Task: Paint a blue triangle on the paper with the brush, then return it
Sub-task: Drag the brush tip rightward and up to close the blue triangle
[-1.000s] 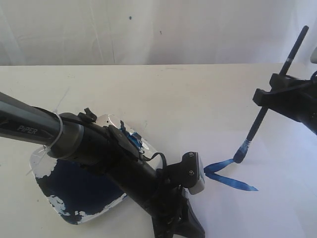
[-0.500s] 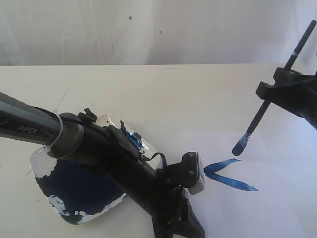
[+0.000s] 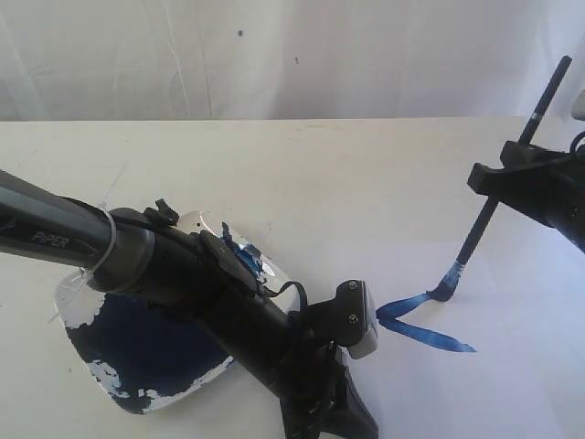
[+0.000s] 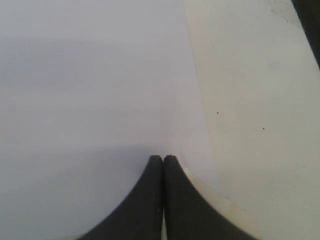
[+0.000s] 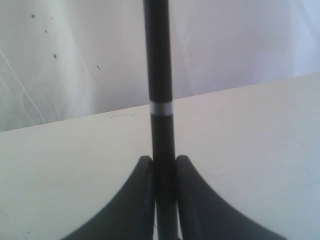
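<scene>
My right gripper (image 3: pixel 498 178) (image 5: pixel 163 160) is shut on the black brush (image 3: pixel 475 236) (image 5: pixel 160 75), gripping its handle below the silver band. The brush leans, and its blue tip touches the paper (image 3: pixel 521 384) at the right end of the upper stroke. Of the blue triangle (image 3: pixel 416 322) two strokes show; they meet at a point on the left and spread apart to the right. My left gripper (image 4: pixel 163 158) is shut and empty, with its tips on the paper (image 4: pixel 90 75) close to the sheet's edge. Its arm crosses the exterior view's lower left.
A clear paint dish (image 3: pixel 82 311) with a dark-blue pool lies on the cream table (image 3: pixel 320 174) at the left, partly under the left arm (image 3: pixel 183 270). A white backdrop (image 3: pixel 274 55) rises behind the table.
The brush tip rested on the paper a second ago, lifted up half a second ago, and is down again at the upper stroke's right end. The left arm is still.
</scene>
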Controlling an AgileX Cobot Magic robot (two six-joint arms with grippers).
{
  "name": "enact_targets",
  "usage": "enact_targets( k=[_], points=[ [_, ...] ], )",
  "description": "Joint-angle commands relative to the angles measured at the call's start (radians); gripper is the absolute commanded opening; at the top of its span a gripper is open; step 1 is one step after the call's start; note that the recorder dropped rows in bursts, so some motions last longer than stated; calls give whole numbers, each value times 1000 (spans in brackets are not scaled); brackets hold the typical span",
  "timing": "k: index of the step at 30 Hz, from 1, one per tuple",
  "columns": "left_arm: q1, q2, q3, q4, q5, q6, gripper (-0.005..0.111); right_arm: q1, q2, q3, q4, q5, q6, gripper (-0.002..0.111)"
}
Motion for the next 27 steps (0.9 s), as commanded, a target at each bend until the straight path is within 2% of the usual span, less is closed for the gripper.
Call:
enact_targets(
  k=[1, 13, 27],
  points=[
    [-6, 15, 11, 40, 6, -6, 0, 1, -26, -1, 1, 68, -12, 0],
    [-6, 15, 11, 40, 34, -6, 0, 1, -159, 1, 62, 263, -106, 0],
    [-6, 15, 11, 40, 34, -6, 0, 1, -210, 1, 65, 350, -121, 0]
  ],
)
